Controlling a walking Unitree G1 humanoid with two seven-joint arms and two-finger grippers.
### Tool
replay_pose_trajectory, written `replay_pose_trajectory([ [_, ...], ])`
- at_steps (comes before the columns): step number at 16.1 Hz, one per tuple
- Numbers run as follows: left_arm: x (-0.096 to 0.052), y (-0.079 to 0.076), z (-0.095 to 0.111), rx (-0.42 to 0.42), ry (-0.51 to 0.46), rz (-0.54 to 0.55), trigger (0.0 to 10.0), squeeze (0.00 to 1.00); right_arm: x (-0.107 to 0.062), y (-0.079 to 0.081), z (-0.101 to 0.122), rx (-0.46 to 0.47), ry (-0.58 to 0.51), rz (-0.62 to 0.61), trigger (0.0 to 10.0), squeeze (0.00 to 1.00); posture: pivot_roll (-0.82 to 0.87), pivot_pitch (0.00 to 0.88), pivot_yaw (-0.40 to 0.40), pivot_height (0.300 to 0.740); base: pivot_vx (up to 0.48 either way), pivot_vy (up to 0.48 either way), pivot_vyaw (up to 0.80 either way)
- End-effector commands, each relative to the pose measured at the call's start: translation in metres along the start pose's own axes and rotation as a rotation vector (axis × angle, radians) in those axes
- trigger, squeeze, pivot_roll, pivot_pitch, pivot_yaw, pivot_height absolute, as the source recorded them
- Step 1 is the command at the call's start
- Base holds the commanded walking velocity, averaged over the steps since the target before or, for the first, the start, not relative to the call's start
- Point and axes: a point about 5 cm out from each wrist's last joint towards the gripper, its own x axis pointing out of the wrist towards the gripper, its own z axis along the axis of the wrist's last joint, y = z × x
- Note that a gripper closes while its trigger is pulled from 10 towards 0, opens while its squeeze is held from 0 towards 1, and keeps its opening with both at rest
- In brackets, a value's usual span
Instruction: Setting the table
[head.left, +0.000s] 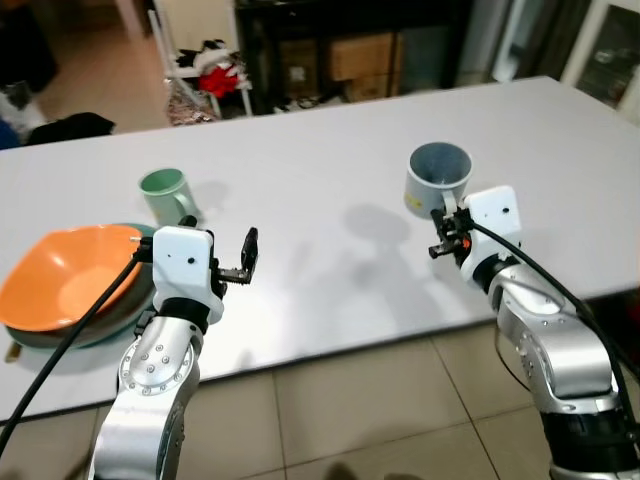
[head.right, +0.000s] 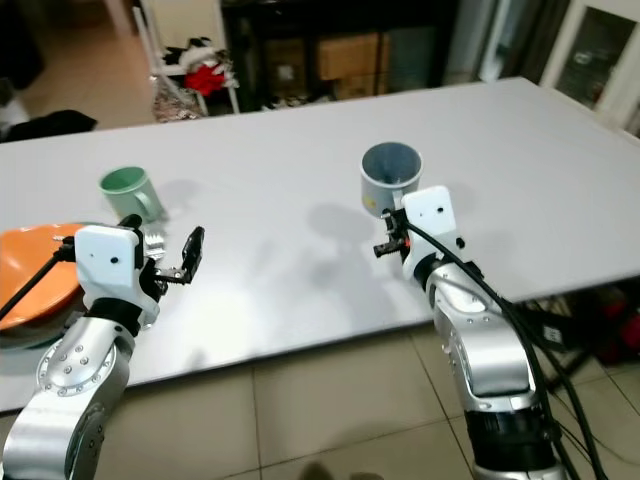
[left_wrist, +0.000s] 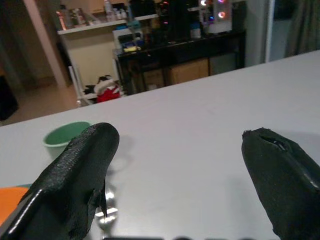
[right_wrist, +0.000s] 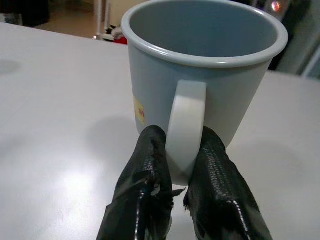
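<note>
A: At the right of centre in the head frames, the blue-grey mug (head.left: 438, 176) sits with its handle (right_wrist: 184, 130) pinched between the two black fingers (right_wrist: 145, 200) of the right gripper (head.left: 447, 232), so the pincer is clenched on that handle

B: And the arm behind it?

A: The right arm rises from the lower right corner, silver links bent upward, its white wrist block just below the mug and a black cable looping down its side

B: The other side?

A: In the lower left, the left gripper (head.left: 236, 258) hovers over the white table (head.left: 330, 150) with its fingers spread wide and nothing between them; that arm climbs from the bottom left edge

B: What lies around?

A: A green mug (head.left: 167, 195) stands in the left half above that pincer, near it, and an orange bowl (head.left: 66, 275) rests on a darker plate (head.left: 115, 325) at the far left edge. The stretch of table between the two mugs is bare. Dark shelving and boxes fill the top of the frame
</note>
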Motion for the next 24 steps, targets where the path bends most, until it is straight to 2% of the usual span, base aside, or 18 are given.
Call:
replay_pose_trajectory([
  [1, -0.001, 0.005, 0.0, 0.018, 0.005, 0.011, 10.0, 0.0, 0.004, 0.009, 0.007, -0.022, -0.036, 0.031, 10.0, 0.0, -0.11, 0.013, 0.055, 0.74, 0.352, 0.0, 0.0],
  [6, 0.0, 0.0, 0.001, 0.031, 0.001, -0.034, 10.0, 0.0, 0.008, 0.012, 0.007, 0.116, -0.037, 0.103, 10.0, 0.0, -0.11, 0.019, 0.053, 0.74, 0.349, 0.0, 0.0],
  [11, -0.001, -0.009, 0.003, 0.025, 0.01, -0.122, 10.0, 0.0, 0.021, 0.017, 0.004, 0.155, 0.002, 0.169, 10.0, 0.0, -0.1, 0.023, 0.054, 0.74, 0.27, 0.0, 0.0],
  [15, -0.003, -0.035, 0.009, 0.082, 0.032, -0.398, 10.0, 0.0, 0.044, 0.019, 0.003, 0.138, 0.027, 0.211, 10.0, 0.0, -0.08, 0.032, 0.064, 0.74, 0.0, 0.0, 0.0],
  [18, 0.008, -0.044, 0.01, 0.07, 0.061, -0.43, 10.0, 0.0, 0.064, 0.02, 0.005, 0.134, 0.034, 0.214, 10.0, 0.0, -0.08, 0.041, 0.069, 0.74, 0.0, 0.0, 0.0],
  [21, 0.013, -0.053, 0.012, 0.071, 0.089, -0.512, 10.0, 0.0, 0.083, 0.021, 0.001, 0.088, 0.063, 0.211, 10.0, 0.0, -0.08, 0.065, 0.081, 0.74, 0.0, 0.0, 0.0],
  [24, 0.014, -0.05, 0.015, 0.069, 0.097, -0.52, 10.0, 0.0, 0.094, 0.022, -0.004, 0.073, 0.089, 0.171, 10.0, 0.0, -0.06, 0.093, 0.092, 0.74, 0.0, 0.0, 0.0],
])
